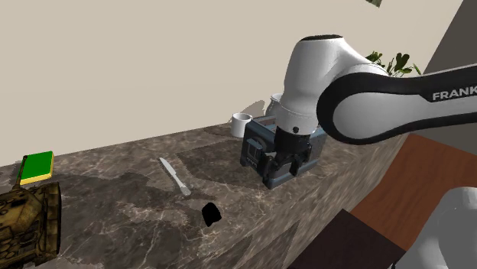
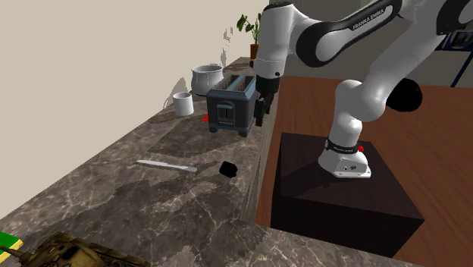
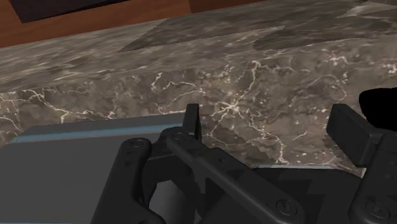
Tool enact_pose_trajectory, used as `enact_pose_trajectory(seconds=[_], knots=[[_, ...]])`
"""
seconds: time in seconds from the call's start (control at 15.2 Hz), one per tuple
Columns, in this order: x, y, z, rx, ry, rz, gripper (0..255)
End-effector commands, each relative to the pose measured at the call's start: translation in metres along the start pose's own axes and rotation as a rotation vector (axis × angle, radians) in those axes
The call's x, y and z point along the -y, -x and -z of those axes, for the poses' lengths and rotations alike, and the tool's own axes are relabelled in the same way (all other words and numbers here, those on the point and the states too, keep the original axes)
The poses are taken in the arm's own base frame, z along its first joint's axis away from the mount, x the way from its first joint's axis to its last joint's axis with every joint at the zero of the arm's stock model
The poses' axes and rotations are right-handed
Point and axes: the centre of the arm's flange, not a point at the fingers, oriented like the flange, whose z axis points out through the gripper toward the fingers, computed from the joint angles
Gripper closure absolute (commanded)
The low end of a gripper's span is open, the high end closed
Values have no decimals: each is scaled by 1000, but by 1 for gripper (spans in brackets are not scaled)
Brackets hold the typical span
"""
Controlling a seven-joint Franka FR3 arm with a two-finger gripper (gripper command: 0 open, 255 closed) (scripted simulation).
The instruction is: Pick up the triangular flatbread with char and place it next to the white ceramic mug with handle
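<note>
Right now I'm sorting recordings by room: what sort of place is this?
Most likely a kitchen: a long dark marble-patterned counter, with a blue-grey two-slot toaster, a small white mug and a grey table knife on it.

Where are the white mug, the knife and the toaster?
White mug (image 2: 183, 104): second exterior view, on its side wall.
Knife (image 1: 175, 176): shoulder view, middle of its length.
Toaster (image 2: 230, 112): second exterior view, on its end face.

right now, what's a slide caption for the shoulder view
Open fingers poised by a blue-grey toaster on a marbled counter, white mug behind, knife and small black item to the left
</note>
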Motion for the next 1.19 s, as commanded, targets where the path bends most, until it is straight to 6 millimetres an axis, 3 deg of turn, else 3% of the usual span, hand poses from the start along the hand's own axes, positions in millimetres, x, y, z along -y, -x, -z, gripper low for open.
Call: enact_pose_trajectory(seconds=[0.0,0.79,0.86,1.12], knots=[[26,-1,-12,-16,1,-18,0],[172,-15,-78,-103,21,-119,0],[180,-16,-82,-108,23,-125,0],[180,-19,-103,-108,23,-125,0]])
